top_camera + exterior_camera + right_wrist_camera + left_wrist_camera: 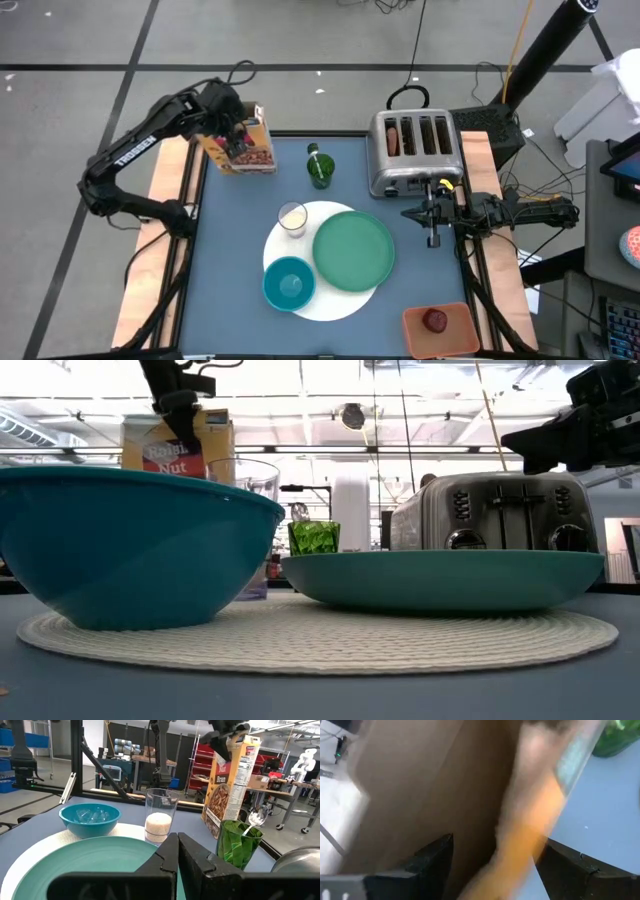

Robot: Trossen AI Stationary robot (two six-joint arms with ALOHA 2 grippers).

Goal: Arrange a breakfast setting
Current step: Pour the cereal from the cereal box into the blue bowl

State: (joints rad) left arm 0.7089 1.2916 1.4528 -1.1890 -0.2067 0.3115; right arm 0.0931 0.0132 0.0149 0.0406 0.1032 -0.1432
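Note:
A large white round disc lies mid-table. On it stand the green plate, the smaller teal bowl and the small milk glass. The green cup with a spoon stands behind them. A brown bagel sticks up from a slot of the silver toaster. The red fruit lies in the orange tray. My left gripper is part open at a cereal box at the far left. My right gripper, shut and empty, hangs in front of the toaster. My left gripper has the cereal box's upper end between its two fingers, coming from above. The box stands nearly upright, a little tilted, below the fingers. Whether its lower end rests on the table I cannot tell.
The toaster takes up the far right of the table. The orange tray sits at the near right corner. Bare blue tabletop shows left of the disc and between the disc and the toaster.

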